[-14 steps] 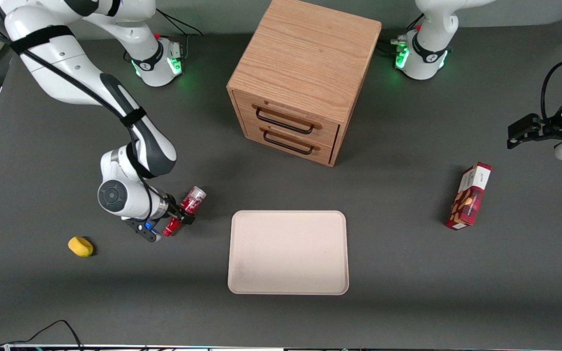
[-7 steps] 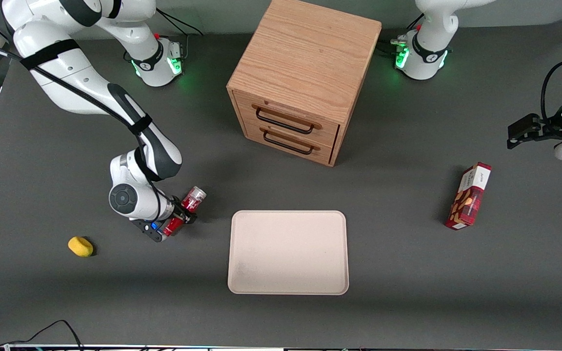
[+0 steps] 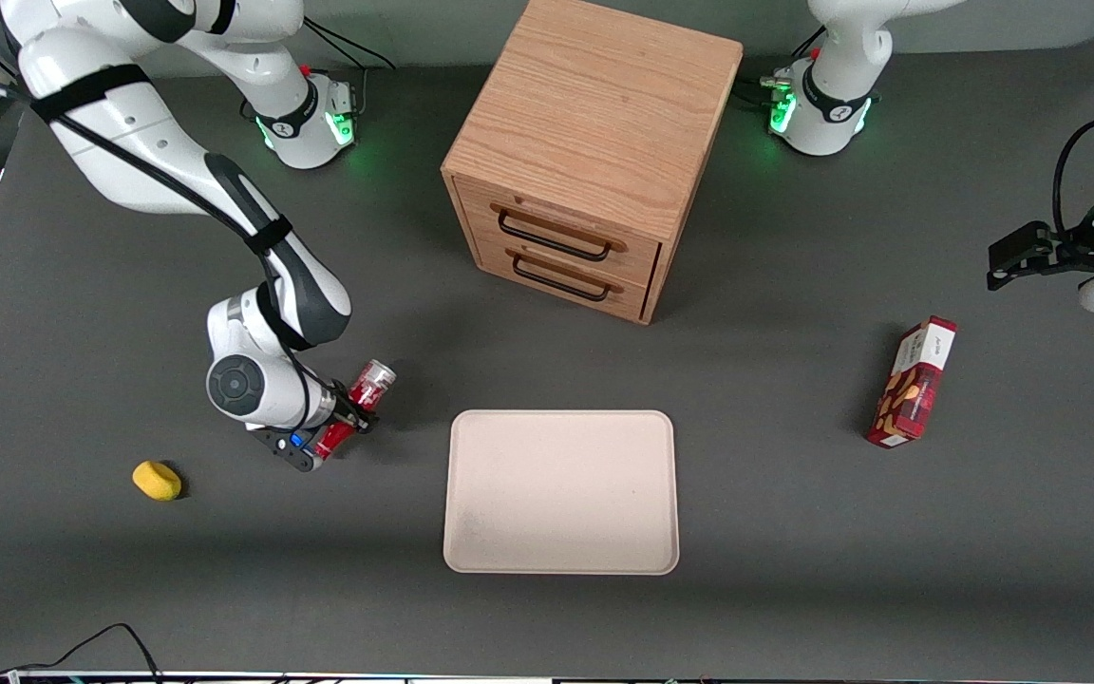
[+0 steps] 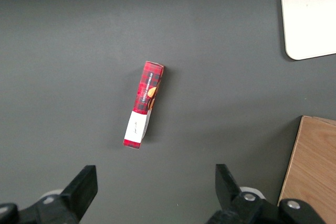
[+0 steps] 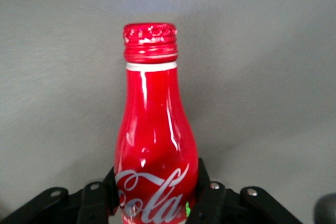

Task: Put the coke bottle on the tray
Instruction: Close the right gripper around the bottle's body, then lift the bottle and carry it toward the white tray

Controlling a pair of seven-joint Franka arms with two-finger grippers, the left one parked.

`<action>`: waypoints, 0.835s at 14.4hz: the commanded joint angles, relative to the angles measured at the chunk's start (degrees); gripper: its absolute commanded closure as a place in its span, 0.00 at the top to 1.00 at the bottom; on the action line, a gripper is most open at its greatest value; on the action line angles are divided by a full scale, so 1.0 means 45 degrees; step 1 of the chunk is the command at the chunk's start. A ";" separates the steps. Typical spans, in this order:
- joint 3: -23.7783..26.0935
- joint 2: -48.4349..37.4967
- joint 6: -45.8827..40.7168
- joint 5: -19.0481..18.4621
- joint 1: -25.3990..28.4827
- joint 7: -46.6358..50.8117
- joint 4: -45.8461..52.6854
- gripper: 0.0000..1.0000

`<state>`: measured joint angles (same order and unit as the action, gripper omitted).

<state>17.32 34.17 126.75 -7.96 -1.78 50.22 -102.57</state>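
- Red and glossy, the coke bottle [image 3: 357, 407] is clamped between the fingers [image 5: 209, 199] of the gripper [image 3: 342, 418], which press on its label from both sides.
- In the front view the bottle lies tilted, its clear base pointing toward about 1 o'clock and its red cap toward about 7 o'clock; whether it touches the dark grey surface [image 3: 794, 570] cannot be told.
- The wrist camera shows the bottle [image 5: 156, 145] with its ribbed cap, a thin white ring under the cap and the white script logo between the black fingers.
- The tray [image 3: 561, 492], beige with rounded corners and a low rim, lies flat on the surface near the bottle, at about 4 o'clock from it, nearer to the front camera and apart from it.
- A wooden cabinet [image 3: 594, 157] with two drawers and dark handles stands farther from the front camera than the tray, at about 12 o'clock from it.
- A small yellow lump [image 3: 157, 480] rests on the surface at about 8 o'clock from the gripper, toward the working arm's end.
- A red snack box [image 3: 913, 383] lies well apart from the tray, toward the parked arm's end; the left wrist view shows the same box [image 4: 143, 112] lying flat, with a corner of the tray [image 4: 310, 19] in sight.
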 commanded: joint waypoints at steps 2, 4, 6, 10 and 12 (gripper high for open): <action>0.0018 -0.2725 -0.2865 0.0185 -0.0132 -0.3239 0.0912 0.00; 0.0017 -0.2905 -0.4777 0.0710 -0.0133 -0.4921 0.2821 0.00; 0.0056 -0.2614 -0.6808 0.1472 -0.0016 -0.5746 0.5474 0.00; 0.1517 -0.1169 -0.7952 0.1651 0.0023 -0.5944 0.8590 0.00; 0.2241 -0.0235 -0.7350 0.1612 0.0276 -0.5867 0.9235 0.00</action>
<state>24.42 25.88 92.96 -0.87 -1.89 24.54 -68.16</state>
